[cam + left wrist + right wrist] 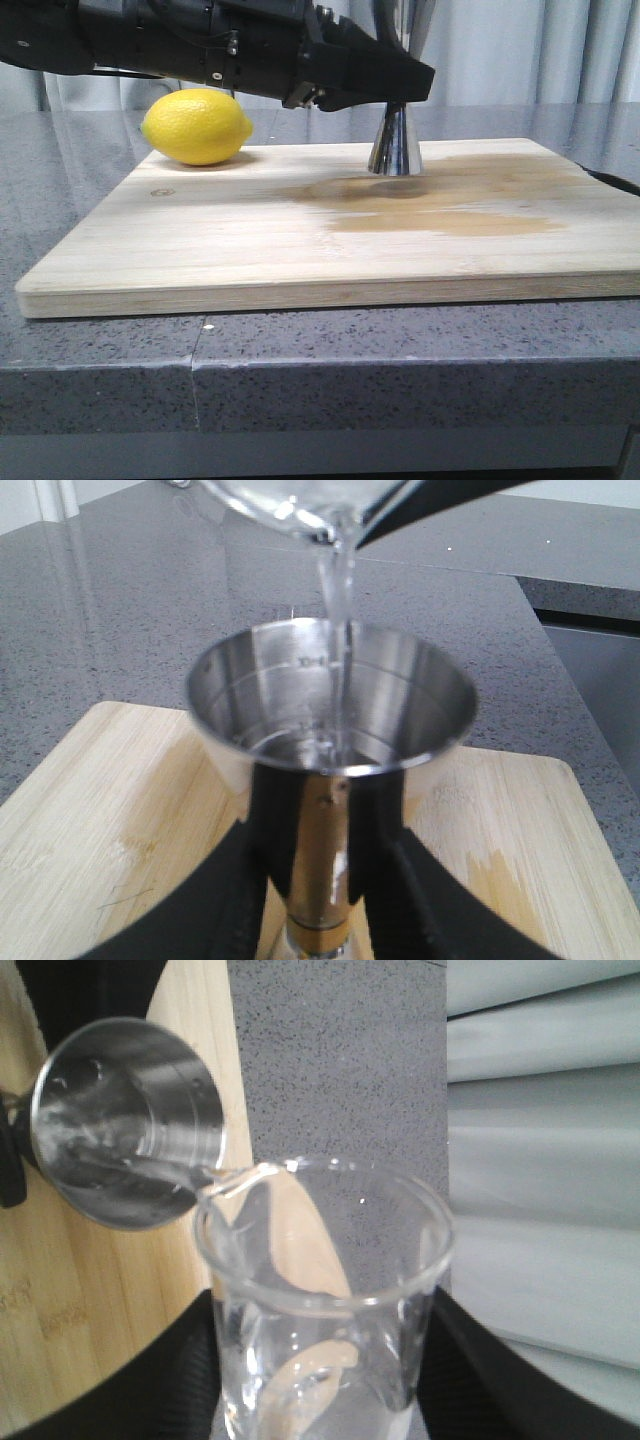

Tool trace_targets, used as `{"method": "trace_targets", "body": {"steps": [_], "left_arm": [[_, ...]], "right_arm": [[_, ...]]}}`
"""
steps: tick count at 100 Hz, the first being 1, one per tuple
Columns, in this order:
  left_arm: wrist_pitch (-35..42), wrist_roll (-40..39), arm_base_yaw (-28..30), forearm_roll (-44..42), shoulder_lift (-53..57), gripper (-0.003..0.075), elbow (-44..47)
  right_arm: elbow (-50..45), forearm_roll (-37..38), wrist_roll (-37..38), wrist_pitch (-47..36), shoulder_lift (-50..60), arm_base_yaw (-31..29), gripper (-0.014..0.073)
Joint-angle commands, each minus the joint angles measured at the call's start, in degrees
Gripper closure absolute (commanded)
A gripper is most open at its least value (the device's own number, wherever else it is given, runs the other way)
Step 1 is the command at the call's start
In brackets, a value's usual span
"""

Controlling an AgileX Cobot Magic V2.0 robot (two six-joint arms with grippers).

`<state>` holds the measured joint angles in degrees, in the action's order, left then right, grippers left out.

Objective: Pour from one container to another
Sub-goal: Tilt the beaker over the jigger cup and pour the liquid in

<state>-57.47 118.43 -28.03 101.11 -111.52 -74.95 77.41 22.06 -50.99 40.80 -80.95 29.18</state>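
Left tool (320, 880) clamped on the waist of the steel jigger (330, 705), jigger upright at the far middle of the wooden board (200, 250), right tool (320, 1400) gripping the tilted glass beaker (325, 1300) above it, clear liquid streaming from lip into jigger, lemon (196, 126) far left, grey stone surface (400, 370) beneath.

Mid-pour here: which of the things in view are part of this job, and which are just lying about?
In the job:
- glass beaker, tilted in the right tool, water running from its lip
- steel jigger, held by the left tool, catching the stream

Lying about:
- lemon on the wooden board
- damp stain on the board
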Motion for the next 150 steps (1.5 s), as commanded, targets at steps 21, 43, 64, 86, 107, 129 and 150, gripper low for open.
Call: {"method": "trace_targets", "body": {"steps": [21,43,64,86,107,129,150], "left_arm": [[-3.29,-0.38,-0.37,4.4,2.95,0.0533,-1.79],[-3.29,-0.38,-0.37,4.4,2.95,0.0533,-1.79],[-3.29,-0.38,-0.37,4.4,2.95,0.0533,-1.79],[-3.29,-0.38,-0.37,4.4,2.95,0.0533,-1.79],[-3.29,-0.38,-0.37,4.4,2.95,0.0533,-1.79],[-3.29,-0.38,-0.37,4.4,2.95,0.0533,-1.79],[-3.29,-0.38,-0.37,4.4,2.95,0.0533,-1.79]], "right_arm": [[2.21,1.56,-3.62,-5.88,1.76,-0.03,0.0277],[2.21,1.56,-4.99,-6.75,1.76,-0.03,0.0276],[2.21,1.56,-4.99,-6.88,1.76,-0.03,0.0276],[2.21,2.28,-4.99,-7.61,1.76,-0.03,0.0276],[2.21,2.49,-4.99,-8.62,1.76,-0.03,0.0276],[2.21,1.76,-4.75,-8.81,1.76,-0.03,0.0276],[2.21,-0.43,7.92,-8.81,1.76,-0.27,0.0276]]}}
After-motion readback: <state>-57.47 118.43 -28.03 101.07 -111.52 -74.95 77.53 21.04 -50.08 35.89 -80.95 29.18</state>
